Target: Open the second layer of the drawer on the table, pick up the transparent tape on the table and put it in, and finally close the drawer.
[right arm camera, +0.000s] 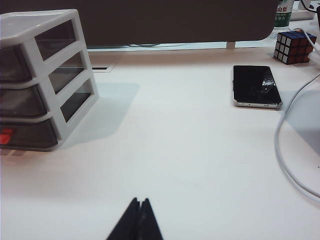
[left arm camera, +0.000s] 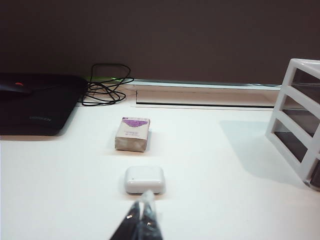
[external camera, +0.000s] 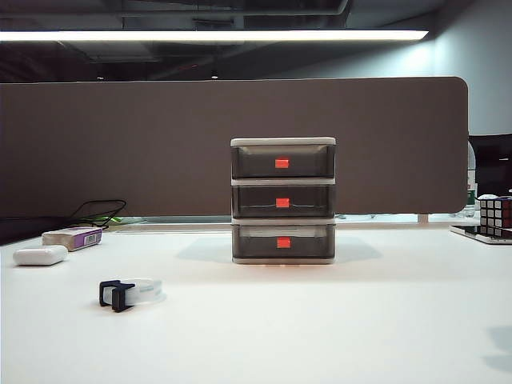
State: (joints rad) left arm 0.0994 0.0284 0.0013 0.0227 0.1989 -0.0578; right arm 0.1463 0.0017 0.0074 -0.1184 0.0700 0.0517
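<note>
Three smoky tiers make up the drawer (external camera: 283,200), all pushed in, the second layer (external camera: 283,202) among them, mid-way across the table (external camera: 336,320). We see the transparent tape (external camera: 130,293) lying well left of it, nearer the front, untouched. Our left gripper (left arm camera: 142,220) hangs in front of a white case (left arm camera: 144,179), fingers pressed together; our right gripper (right arm camera: 139,220) hovers over bare tabletop, likewise pinched closed, empty.

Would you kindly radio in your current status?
Left gripper and right gripper shut, empty. Second layer closed. Transparent tape on table. Nothing obstructing.
</note>
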